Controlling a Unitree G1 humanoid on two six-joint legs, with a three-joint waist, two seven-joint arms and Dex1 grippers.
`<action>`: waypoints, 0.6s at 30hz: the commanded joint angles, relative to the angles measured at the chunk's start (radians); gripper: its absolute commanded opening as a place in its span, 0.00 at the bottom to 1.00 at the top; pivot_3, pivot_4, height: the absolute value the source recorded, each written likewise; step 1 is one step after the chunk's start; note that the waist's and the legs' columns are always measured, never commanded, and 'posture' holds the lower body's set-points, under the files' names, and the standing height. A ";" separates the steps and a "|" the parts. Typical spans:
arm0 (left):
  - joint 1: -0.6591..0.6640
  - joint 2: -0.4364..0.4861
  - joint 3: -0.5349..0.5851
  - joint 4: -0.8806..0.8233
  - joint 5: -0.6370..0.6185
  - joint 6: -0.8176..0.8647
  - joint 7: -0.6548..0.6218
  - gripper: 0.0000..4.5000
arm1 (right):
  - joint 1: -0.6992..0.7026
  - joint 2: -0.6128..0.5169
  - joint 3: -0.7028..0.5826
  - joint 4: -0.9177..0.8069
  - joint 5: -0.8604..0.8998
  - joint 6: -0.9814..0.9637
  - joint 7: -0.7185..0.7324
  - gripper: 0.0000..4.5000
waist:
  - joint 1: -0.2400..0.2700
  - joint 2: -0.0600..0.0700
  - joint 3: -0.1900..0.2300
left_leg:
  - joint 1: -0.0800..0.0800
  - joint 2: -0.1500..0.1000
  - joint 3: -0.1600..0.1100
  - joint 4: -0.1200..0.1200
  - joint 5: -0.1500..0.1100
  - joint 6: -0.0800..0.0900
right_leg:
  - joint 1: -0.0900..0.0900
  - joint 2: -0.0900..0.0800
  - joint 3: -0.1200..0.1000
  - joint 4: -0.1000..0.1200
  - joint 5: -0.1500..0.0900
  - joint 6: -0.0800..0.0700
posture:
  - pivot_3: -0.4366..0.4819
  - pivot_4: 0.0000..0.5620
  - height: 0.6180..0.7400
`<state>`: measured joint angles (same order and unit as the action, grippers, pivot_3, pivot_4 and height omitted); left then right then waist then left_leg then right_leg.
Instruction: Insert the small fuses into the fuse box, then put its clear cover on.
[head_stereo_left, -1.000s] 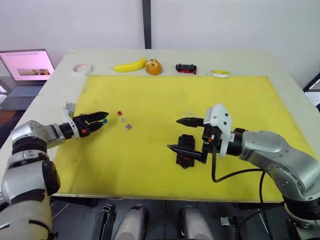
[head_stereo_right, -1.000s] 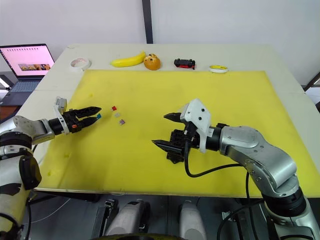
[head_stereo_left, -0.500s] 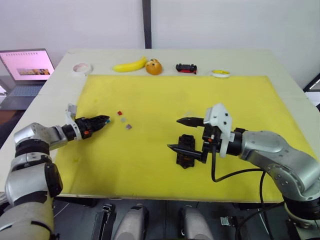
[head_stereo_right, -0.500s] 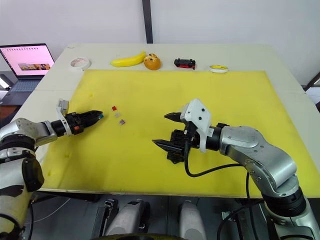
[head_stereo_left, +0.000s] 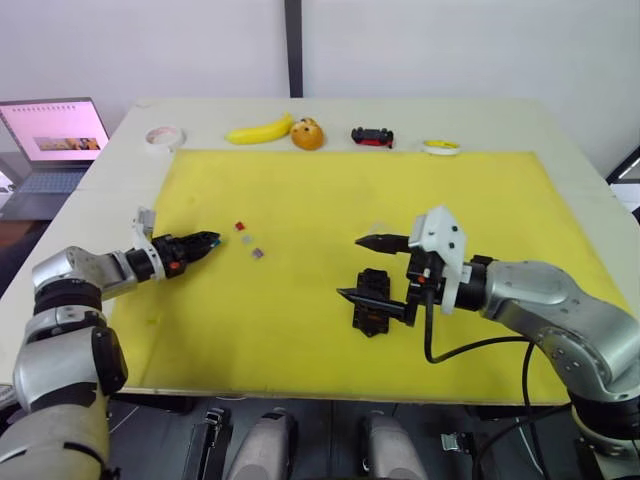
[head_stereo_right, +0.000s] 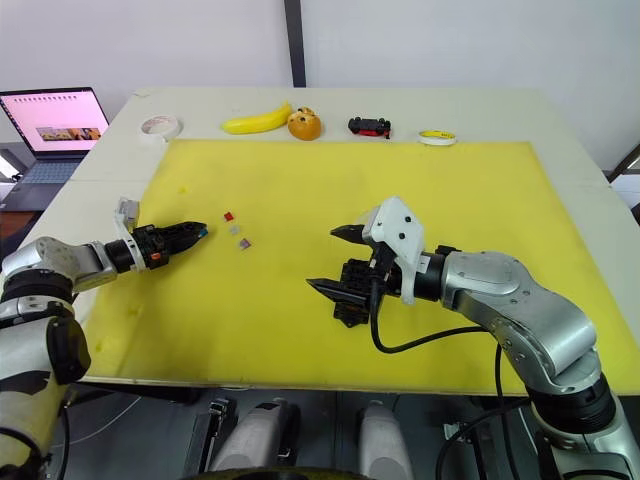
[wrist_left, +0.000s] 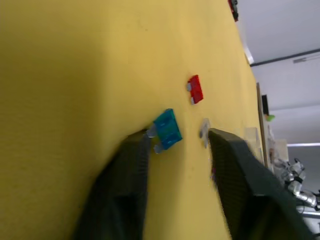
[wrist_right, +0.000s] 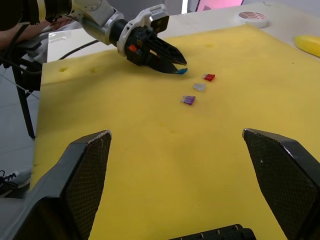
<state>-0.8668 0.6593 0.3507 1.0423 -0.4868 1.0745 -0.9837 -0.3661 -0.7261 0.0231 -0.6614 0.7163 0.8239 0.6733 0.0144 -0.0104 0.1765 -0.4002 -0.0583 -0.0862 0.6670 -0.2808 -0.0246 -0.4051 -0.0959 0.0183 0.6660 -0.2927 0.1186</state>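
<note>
Two grippers are working over the yellow mat (head_stereo_left: 330, 190). On the left side, the left gripper (head_stereo_left: 204, 241) is reaching low along the mat with a blue fuse (wrist_left: 167, 130) at its tips. In the left wrist view one finger (wrist_left: 131, 165) is touching the fuse's metal leg while the other finger stands off it, so I cannot tell whether the pinch is made or the fingers are merely around it.

Three more fuses are lying just past those tips, close together but apart from each other — a red fuse (head_stereo_left: 239, 226) farthest up the mat, a grey fuse (head_stereo_left: 247, 240) next, and a purple fuse (head_stereo_left: 257, 254) nearest the robot. None of them is touching the gripper.

Well apart from them, right of the mat's middle, the fuse box (head_stereo_left: 371, 301) is lying flat on the mat. The right gripper (head_stereo_left: 358, 267) is hovering at it with its fingers spread wide — one black finger (head_stereo_left: 377, 241) is pointing left above the box and the other is reaching across the box's near side. Nothing is being held between them.

Just above that gripper, the clear cover (head_stereo_left: 377, 227) is showing as a faint pale patch on the mat.

Beyond the mat's far edge, a banana (head_stereo_left: 258, 131), an orange toy (head_stereo_left: 307, 134) and a toy car (head_stereo_left: 372, 136) are sitting in a row on the table (head_stereo_left: 480, 120).
</note>
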 joint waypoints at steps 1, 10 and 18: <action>0.014 -0.030 -0.008 0.011 0.002 0.012 0.002 0.02 | -0.016 -0.009 -0.037 -0.021 0.015 -0.004 -0.001 1.00 | -0.001 0.000 0.000 | 0.000 0.000 0.000 0.000 0.000 0.000 | 0.000 0.000 0.000 0.000 0.000 0.000 | 0.48 0.27 1.00; 0.028 -0.012 -0.001 -0.002 -0.001 0.010 -0.003 0.01 | -0.007 -0.013 -0.041 -0.026 0.018 -0.001 -0.001 1.00 | -0.004 0.001 0.000 | 0.001 0.000 0.000 0.000 0.000 0.000 | 0.000 0.000 0.000 0.000 0.000 0.000 | 0.48 0.27 1.00; 0.090 0.057 0.042 -0.310 -0.139 0.225 -0.067 0.01 | 0.008 -0.008 -0.083 -0.034 0.070 0.026 -0.016 1.00 | -0.025 -0.001 0.000 | -0.001 0.001 0.000 0.000 0.000 0.000 | -0.002 0.001 0.000 0.000 0.000 0.000 | 0.48 0.27 1.00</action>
<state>-0.7817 0.6974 0.3730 0.8272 -0.5685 1.2403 -1.0237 -0.3607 -0.7282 -0.0221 -0.6631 0.7634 0.8484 0.6625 -0.0104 -0.0113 0.1770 -0.4018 -0.0570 -0.0862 0.6665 -0.2807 -0.0247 -0.4079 -0.0953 0.0188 0.6662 -0.2927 0.1187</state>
